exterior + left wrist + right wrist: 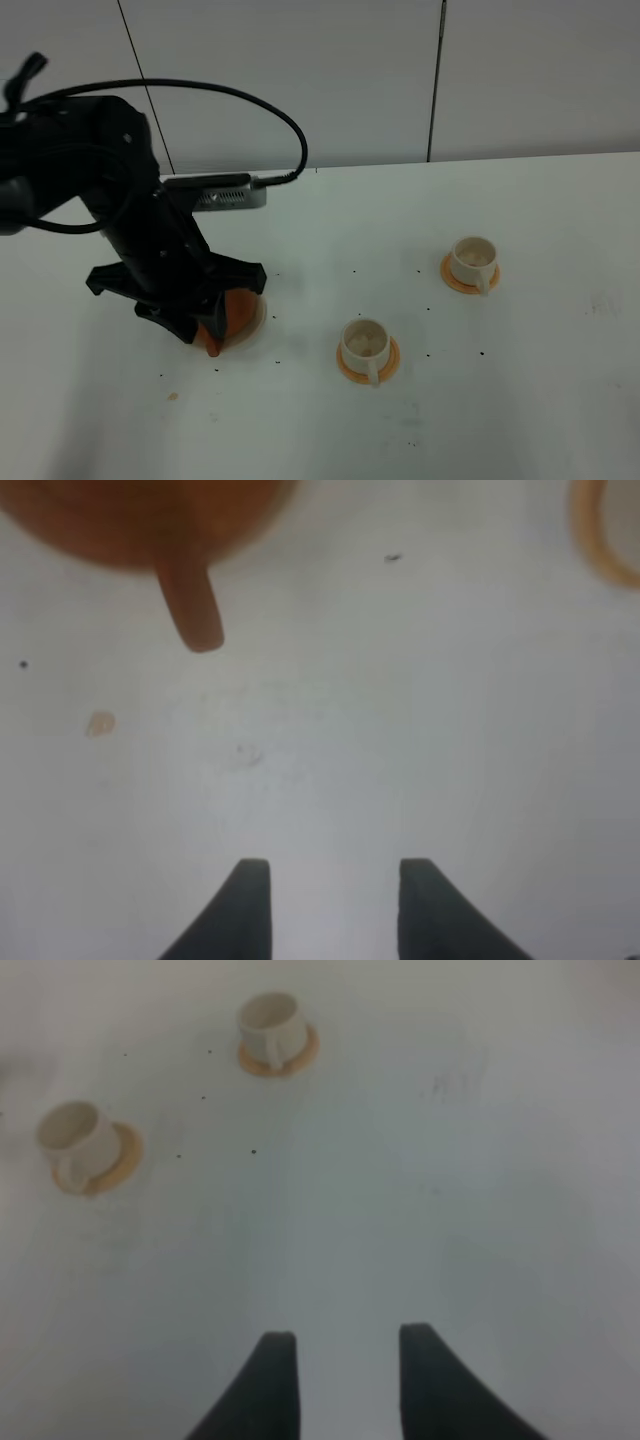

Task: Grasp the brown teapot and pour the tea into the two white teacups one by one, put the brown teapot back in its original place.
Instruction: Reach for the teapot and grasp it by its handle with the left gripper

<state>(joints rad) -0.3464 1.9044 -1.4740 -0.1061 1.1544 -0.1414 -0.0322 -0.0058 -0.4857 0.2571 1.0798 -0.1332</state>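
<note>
The brown teapot sits on its pale cream saucer at the left of the table, mostly hidden under my left arm. In the left wrist view the teapot and its stubby handle lie ahead of my left gripper, which is open, empty and apart from the handle. Two white teacups stand on orange saucers, one near the middle and one further right. My right gripper is open and empty over bare table, with both cups far ahead.
A grey box with a black cable is mounted on the left arm. Small dark specks dot the white table. A tan stain marks the table near the teapot. An orange saucer's rim shows in the left wrist view.
</note>
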